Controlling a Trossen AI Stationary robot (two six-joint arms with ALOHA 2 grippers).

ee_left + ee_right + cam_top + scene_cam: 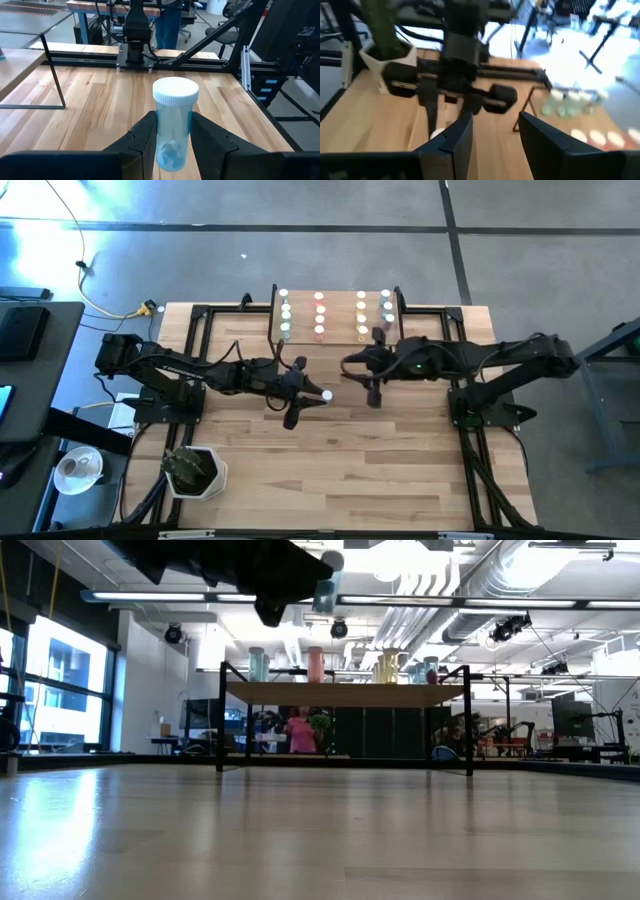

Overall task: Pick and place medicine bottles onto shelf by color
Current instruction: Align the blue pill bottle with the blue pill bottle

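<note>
High view: left fingers (pixel 318 395) clamp a blue bottle (pixel 326 395) mid-table; right fingers (pixel 347 367) gape, empty.

bottle (pixel 174 125) label: none, no print readable
shelf (pixel 338 317) bottles: no readable labels
worktop (pixel 330 470): no text or signs
room behind: nothing legible

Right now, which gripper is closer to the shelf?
Right. The right gripper sits just in front of the shelf, near its right end. The left gripper, holding a blue bottle, is farther off toward the left.
</note>
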